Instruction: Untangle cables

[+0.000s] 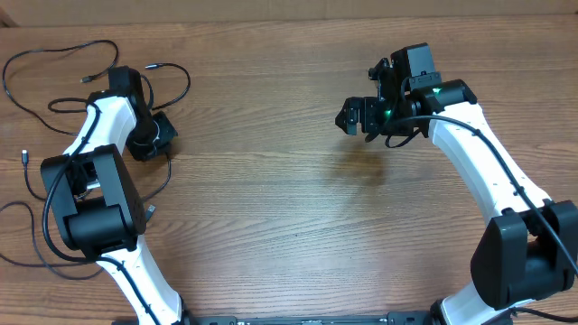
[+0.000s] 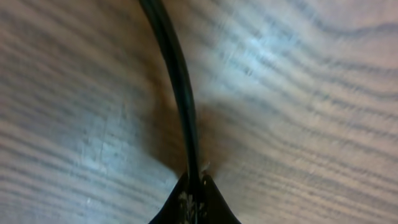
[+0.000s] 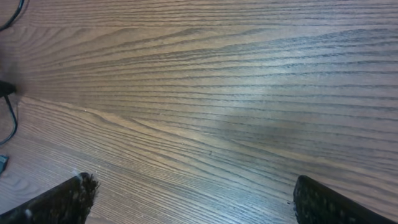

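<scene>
Here, closest to the left wrist camera, the left gripper [image 2: 194, 190] has its jaws pressed together on one thin black cable [image 2: 180, 87], the cord clamped right at the tips. From that pinch the cable runs straight away from the gripper and bends gently to the left over the wooden table [image 2: 311, 93]. The view is blurred, so I cannot tell whether the cord lies on the wood or hangs just above it.

Seen from overhead, the left gripper [image 1: 149, 137] points down at the left part of the table, in the midst of the cables [image 1: 54, 54]. These spread in loose loops around the left arm [image 1: 99, 122]. One large loop lies toward the far left corner. Another curves past the gripper's right side and ends in a small plug [image 1: 152, 66]. More cord trails along the left edge beside the arm's base.

Further off, the right gripper [image 1: 355, 117] hovers right of centre, well apart from the cables. In its wrist view its fingers [image 3: 68, 199] stand wide apart with only bare wood between them. A few thin strands [image 3: 12, 118] show at the far left edge.
</scene>
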`<act>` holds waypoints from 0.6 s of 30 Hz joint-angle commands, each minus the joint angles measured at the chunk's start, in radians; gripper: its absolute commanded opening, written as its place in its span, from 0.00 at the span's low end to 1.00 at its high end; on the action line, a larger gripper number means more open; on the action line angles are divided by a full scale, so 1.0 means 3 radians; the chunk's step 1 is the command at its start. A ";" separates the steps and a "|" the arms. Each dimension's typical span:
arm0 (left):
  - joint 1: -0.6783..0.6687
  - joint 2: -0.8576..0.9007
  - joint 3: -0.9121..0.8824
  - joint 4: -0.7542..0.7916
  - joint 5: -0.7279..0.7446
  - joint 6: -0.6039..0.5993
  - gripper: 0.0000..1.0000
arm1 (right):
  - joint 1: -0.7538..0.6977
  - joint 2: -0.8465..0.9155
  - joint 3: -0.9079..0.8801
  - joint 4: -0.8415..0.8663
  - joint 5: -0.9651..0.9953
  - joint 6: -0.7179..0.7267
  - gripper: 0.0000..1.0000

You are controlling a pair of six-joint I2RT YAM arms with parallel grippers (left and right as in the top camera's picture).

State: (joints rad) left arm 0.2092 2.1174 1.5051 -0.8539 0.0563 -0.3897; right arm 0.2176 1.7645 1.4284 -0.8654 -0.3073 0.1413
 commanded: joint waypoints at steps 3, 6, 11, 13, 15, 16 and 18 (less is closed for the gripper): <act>-0.0001 0.0029 -0.0027 -0.0132 0.0013 -0.0060 0.04 | -0.0004 -0.0071 0.0042 0.0010 0.0011 -0.0011 1.00; 0.0003 0.0028 -0.0020 -0.0144 -0.0004 -0.0060 0.04 | -0.0004 -0.0071 0.0042 0.0009 0.0011 -0.0013 1.00; 0.0003 0.0025 0.0112 -0.0234 -0.0051 -0.0058 0.26 | -0.0004 -0.0071 0.0042 0.0010 0.0011 -0.0011 1.00; 0.0003 0.0025 0.0234 -0.0346 -0.0050 -0.0058 0.37 | -0.0004 -0.0071 0.0042 0.0009 0.0011 -0.0011 1.00; 0.0003 0.0024 0.0432 -0.0547 -0.0050 -0.0056 0.44 | -0.0004 -0.0071 0.0042 0.0010 0.0011 -0.0013 1.00; 0.0003 0.0024 0.0542 -0.0685 -0.0048 -0.0056 0.46 | -0.0004 -0.0071 0.0042 0.0010 0.0011 -0.0013 1.00; 0.0003 0.0024 0.0799 -0.1024 -0.0037 -0.0057 0.53 | -0.0004 -0.0071 0.0042 0.0010 0.0011 -0.0013 1.00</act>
State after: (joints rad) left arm 0.2092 2.1231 1.6321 -1.0889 0.0479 -0.4072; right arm 0.2176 1.7645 1.4284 -0.8646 -0.3073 0.1410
